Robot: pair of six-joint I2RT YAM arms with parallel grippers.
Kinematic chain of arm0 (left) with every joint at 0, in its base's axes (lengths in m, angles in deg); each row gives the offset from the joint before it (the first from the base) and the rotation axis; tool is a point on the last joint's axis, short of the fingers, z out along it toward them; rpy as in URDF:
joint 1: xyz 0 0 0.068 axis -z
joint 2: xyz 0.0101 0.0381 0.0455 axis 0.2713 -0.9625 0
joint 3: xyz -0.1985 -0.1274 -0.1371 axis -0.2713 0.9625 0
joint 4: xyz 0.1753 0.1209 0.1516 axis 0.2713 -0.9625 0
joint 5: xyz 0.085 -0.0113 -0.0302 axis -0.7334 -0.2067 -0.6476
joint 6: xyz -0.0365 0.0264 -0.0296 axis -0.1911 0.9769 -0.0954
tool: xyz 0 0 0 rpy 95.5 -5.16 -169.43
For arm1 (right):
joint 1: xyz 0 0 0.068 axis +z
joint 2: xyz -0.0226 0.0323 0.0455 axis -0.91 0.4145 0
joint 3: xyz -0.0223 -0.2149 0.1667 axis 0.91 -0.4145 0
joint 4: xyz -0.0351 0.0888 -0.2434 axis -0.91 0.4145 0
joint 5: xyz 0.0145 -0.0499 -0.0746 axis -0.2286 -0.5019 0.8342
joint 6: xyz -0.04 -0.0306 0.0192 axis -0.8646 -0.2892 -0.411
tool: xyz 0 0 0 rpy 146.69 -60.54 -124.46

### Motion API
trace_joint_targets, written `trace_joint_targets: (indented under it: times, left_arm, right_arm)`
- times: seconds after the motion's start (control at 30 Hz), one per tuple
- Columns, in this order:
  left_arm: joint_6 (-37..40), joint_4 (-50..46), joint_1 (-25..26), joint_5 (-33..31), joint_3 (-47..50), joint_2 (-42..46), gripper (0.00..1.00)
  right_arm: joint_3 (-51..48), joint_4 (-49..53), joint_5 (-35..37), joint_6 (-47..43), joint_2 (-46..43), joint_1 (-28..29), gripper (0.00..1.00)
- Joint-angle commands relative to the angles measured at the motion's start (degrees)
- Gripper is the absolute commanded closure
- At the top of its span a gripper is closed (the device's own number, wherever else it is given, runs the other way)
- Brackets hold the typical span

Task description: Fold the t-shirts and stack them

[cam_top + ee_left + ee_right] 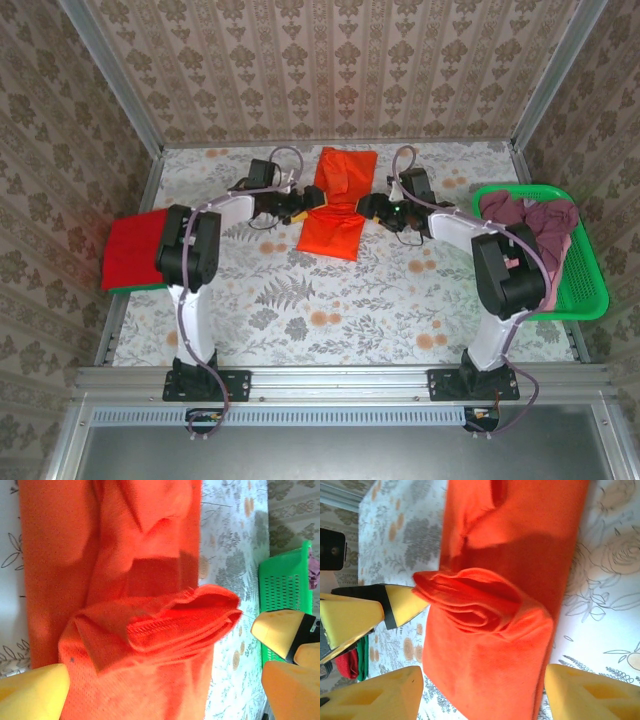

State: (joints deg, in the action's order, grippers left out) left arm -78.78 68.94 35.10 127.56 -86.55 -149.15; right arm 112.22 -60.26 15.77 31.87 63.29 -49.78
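A bright orange t-shirt (335,205) lies folded into a long strip at the back middle of the table, bunched up at its waist (165,620). My left gripper (300,206) is at the strip's left edge and my right gripper (373,210) at its right edge. In the left wrist view my left gripper (160,695) is open, its yellow fingers (32,692) standing wide on either side of the cloth. My right gripper (485,695) is open too and straddles the strip without pinching it. A folded red t-shirt (135,250) lies at the left table edge on dark green cloth (130,287).
A bright green mesh basket (590,285) stands at the right edge, with mauve t-shirts (535,218) heaped in its back half. The flower-patterned tabletop (330,310) spreads in front of the orange shirt. Patterned walls close in the back and sides.
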Motion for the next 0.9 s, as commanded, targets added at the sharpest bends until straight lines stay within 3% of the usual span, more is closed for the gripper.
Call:
trace_joint_targets:
  times: [0.0,0.3,0.43,0.6,0.87]
  left_arm:
    - [-0.4,6.0,-0.9,-1.9,3.7,6.7,0.0]
    - [-3.6,14.7,-3.0,-7.5,23.1,18.9,0.0]
    - [-3.4,15.2,-2.8,-7.6,27.2,21.0,0.0]
    - [-1.8,14.5,-1.2,-9.4,26.8,20.1,0.0]
    - [2.1,10.9,5.5,-9.1,16.0,12.0,0.25]
  right_arm:
    - [-1.4,-2.4,3.3,-4.4,-2.0,3.2,0.34]
    - [5.9,-6.4,1.5,0.0,8.1,11.2,0.35]
    - [10.5,-6.1,2.7,0.8,13.0,11.1,0.35]
    - [18.2,-1.2,8.4,-2.0,18.0,9.0,0.36]
    - [23.1,3.9,12.0,-4.7,20.3,6.4,0.36]
